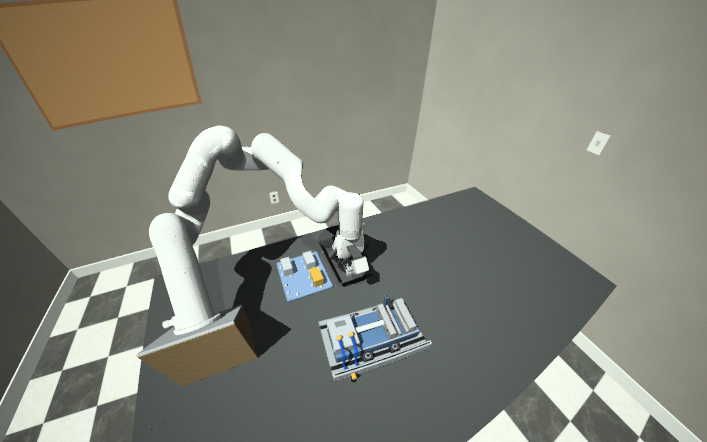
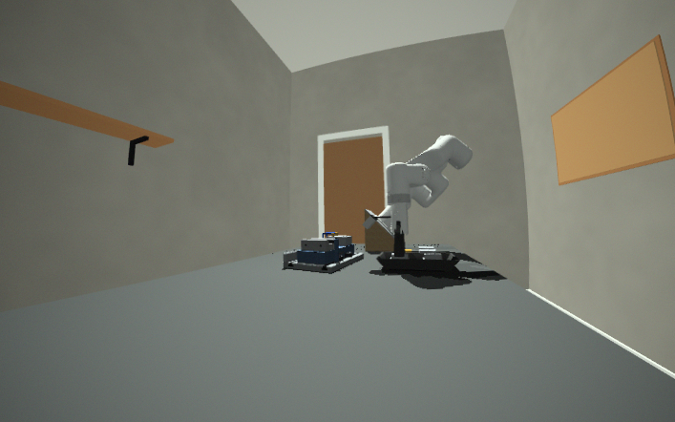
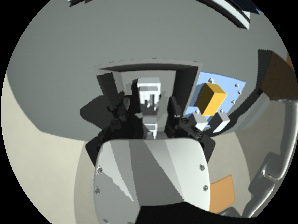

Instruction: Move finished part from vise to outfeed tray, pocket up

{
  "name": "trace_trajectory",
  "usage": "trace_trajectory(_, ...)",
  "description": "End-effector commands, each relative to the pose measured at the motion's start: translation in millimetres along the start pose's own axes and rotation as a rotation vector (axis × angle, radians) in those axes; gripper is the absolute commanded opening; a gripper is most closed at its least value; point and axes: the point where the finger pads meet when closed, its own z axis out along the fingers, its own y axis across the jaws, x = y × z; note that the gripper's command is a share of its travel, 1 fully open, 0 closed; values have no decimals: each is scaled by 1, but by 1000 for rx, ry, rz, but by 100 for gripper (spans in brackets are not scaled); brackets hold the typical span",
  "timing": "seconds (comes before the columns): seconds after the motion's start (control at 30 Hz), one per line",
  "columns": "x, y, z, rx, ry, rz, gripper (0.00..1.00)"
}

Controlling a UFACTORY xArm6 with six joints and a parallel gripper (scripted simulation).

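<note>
The finished part (image 3: 148,94), a light grey block, lies on the floor of the black outfeed tray (image 1: 327,244) (image 2: 424,262) (image 3: 149,68); I cannot make out its pocket. My gripper (image 1: 348,267) (image 2: 397,246) (image 3: 149,103) points straight down into the tray. It is open, with one finger on either side of the part and not gripping it. The vise (image 1: 372,334) (image 2: 324,250) stands nearer the table's front, and its jaws hold nothing.
A blue fixture plate (image 1: 294,285) (image 3: 233,90) lies just left of the tray. It carries an orange block (image 1: 317,276) (image 3: 212,98) and two grey blocks. The arm's wooden pedestal (image 1: 202,356) stands at the table's left edge.
</note>
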Motion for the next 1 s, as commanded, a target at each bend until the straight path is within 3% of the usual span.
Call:
trace_trajectory(0.0, 0, -2, -11, 4, 0, -1, 69)
trace_trajectory(0.2, 0, -1, -28, 4, 0, -1, 69)
trace_trajectory(0.57, 0, -1, -93, 4, 0, -1, 69)
trace_trajectory(0.63, 0, -1, -93, 4, 0, -1, 69)
trace_trajectory(0.97, 0, -1, -134, 4, 0, -1, 69)
